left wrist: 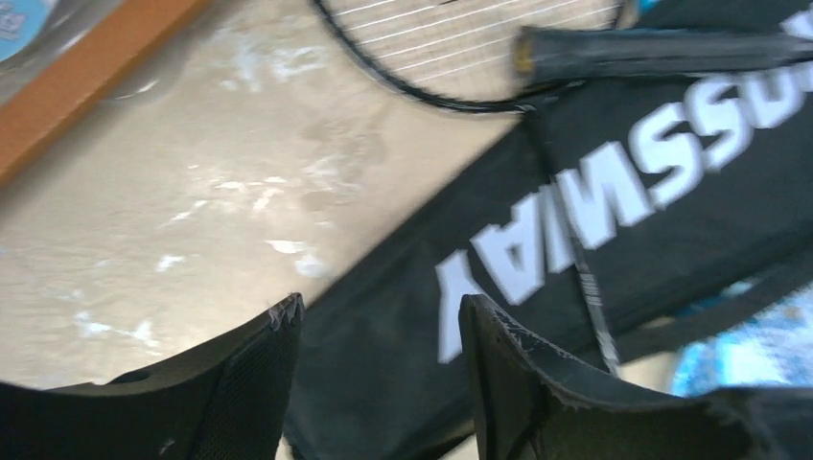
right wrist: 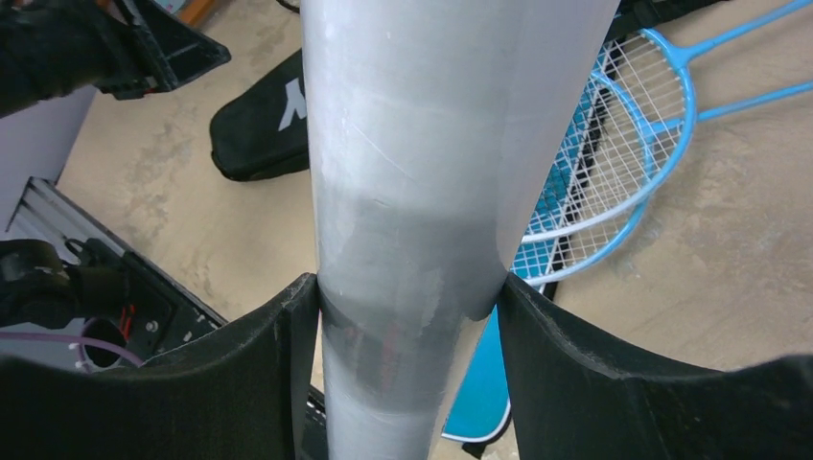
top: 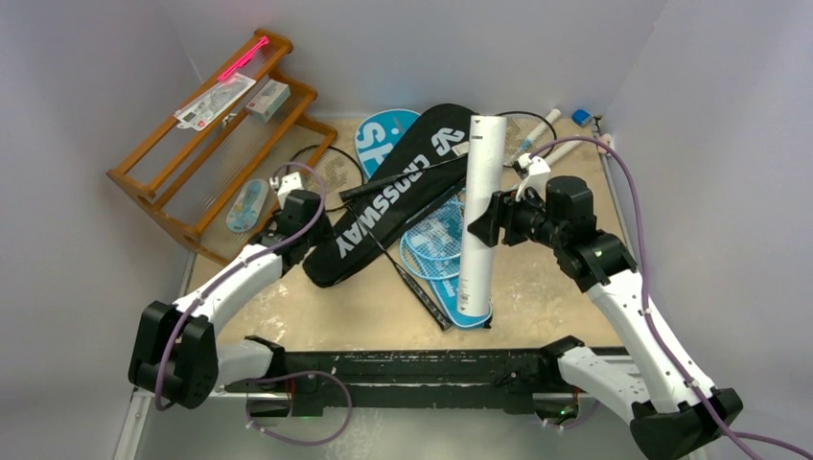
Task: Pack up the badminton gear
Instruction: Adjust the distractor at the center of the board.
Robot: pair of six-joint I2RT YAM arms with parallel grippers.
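Note:
My right gripper point(top: 486, 218) point(right wrist: 407, 297) is shut on the long white tube point(top: 477, 220) point(right wrist: 431, 144) at about its middle and holds it over the light-blue rackets point(top: 433, 241) point(right wrist: 614, 144). My left gripper point(top: 309, 230) point(left wrist: 379, 316) is open and empty, with its jaws just above the lower end of the black "CROSSWAY" cover point(top: 383, 196) point(left wrist: 671, 182). A black racket point(left wrist: 460, 48) lies across that cover. The blue "SPORT" cover point(top: 382, 134) lies partly under the black one. No shuttlecocks show.
A wooden rack point(top: 206, 144) with small packages and a pink stick point(top: 242, 59) stands at the back left. White racket handles point(top: 575, 144) and a small blue item point(top: 582, 117) lie at the back right. A black rail point(top: 412, 369) runs along the near edge.

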